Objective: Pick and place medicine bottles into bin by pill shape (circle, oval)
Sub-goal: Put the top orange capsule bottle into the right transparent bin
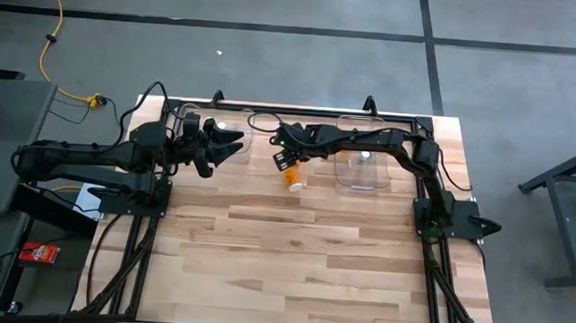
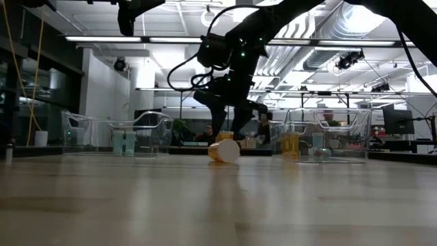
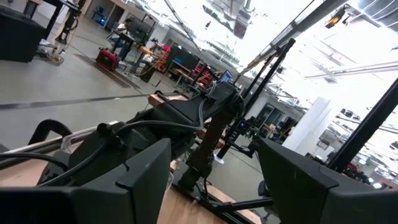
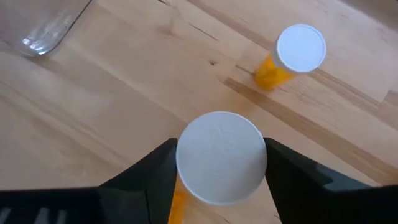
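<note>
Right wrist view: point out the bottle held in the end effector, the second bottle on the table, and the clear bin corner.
held bottle (image 4: 221, 157), right wrist view, centre of its white cap
second bottle (image 4: 301, 47), right wrist view, centre of its white cap
clear bin (image 4: 45, 31), right wrist view, its rounded corner

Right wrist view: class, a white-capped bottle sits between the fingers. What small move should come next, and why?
Probably a short lift straight up. The right gripper looks closed on the held bottle, close above the table, and a second bottle lies nearby. Rising first should avoid knocking it.
</note>
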Controlling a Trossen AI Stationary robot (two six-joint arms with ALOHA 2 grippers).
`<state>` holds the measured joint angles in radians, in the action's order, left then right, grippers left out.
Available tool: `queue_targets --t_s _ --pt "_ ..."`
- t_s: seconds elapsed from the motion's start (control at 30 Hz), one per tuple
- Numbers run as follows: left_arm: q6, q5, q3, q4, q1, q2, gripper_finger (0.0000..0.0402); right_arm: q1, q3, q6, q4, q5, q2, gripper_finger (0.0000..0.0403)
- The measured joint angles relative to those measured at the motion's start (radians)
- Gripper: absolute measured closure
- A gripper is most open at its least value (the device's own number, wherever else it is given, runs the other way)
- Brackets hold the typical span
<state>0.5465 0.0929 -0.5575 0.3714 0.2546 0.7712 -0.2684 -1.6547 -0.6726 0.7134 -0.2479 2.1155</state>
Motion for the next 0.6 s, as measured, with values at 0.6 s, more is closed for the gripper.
queue_targets --t_s 0.6 --pt "-0.007 -0.002 0.000 -0.008 0.000 0.000 0.0170 0.123 0.001 0.386 0.165 -0.121 -0.316 0.0213"
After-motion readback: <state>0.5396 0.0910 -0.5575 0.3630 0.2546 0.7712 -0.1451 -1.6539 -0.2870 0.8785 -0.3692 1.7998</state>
